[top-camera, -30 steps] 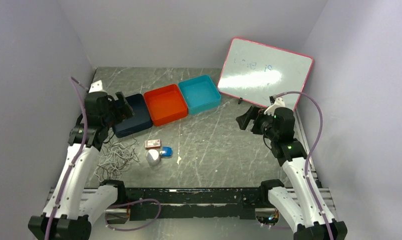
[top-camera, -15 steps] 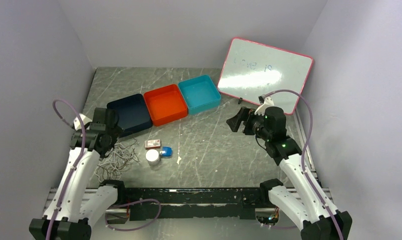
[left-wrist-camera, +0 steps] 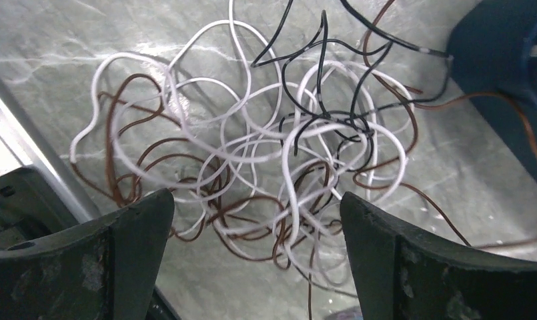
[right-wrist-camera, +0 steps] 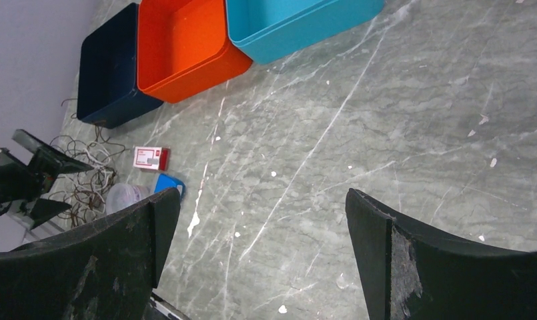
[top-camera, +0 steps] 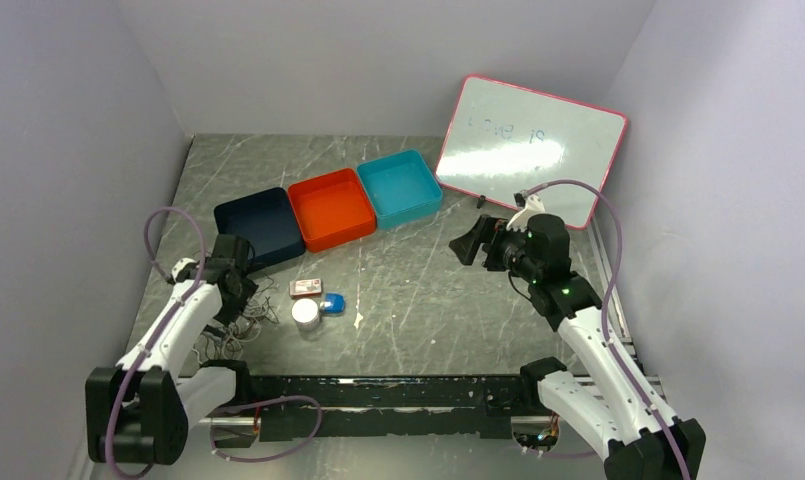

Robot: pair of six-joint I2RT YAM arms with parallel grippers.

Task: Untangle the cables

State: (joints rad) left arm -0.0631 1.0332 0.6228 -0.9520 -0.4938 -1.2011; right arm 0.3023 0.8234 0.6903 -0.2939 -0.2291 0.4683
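Note:
The cables are a loose tangle of thin white, brown and black cords lying on the marble table at the near left. My left gripper hangs open just above the tangle, its jaws spread wide to either side of the loops and holding nothing. From above, the left gripper points down at the pile's middle. My right gripper is open and empty above the table's right half, far from the cables. The right wrist view shows the tangle at its left edge, and the right gripper over bare table.
Navy, orange and teal trays stand in a row at the back. A whiteboard leans at the back right. A small red-and-white box, a white round tub and a blue object lie right of the tangle.
My left arm has come back from the navy tray and dropped low over the cables. The right gripper has shifted slightly left. Both grippers have stayed open.

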